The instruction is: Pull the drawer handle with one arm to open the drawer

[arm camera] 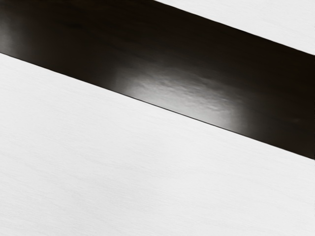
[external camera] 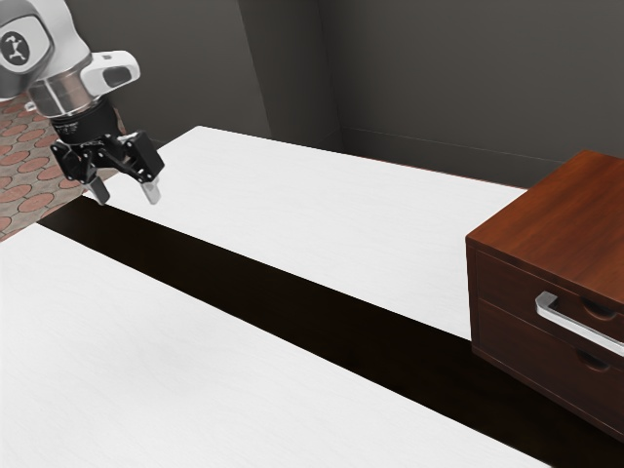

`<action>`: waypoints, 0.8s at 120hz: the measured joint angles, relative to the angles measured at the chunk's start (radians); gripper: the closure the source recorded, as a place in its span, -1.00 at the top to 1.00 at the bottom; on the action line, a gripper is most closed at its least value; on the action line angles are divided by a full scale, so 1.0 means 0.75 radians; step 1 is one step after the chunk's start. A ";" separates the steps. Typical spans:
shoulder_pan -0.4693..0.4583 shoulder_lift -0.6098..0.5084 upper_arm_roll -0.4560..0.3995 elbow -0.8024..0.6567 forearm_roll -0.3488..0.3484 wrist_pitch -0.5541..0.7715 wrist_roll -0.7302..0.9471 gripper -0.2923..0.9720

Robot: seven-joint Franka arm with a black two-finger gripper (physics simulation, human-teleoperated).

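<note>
Spanning the drawer (external camera: 515, 290) front horizontally, silver handle (external camera: 575, 325), spread hand (external camera: 125, 193) well apart.

White tabletop (arm camera: 123, 167) — crossed by a glossy dark band (arm camera: 162, 73).

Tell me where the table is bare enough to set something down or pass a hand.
Two white stretches of table lie bare: the far one, between the open gripper and the cabinet, and the near one this side of the dark strip. The only crowded spot is the exterior view's right, around the cabinet and its handle.
</note>
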 joint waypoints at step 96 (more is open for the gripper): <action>-0.339 0.031 -0.325 0.222 0.021 0.078 1.045 0.54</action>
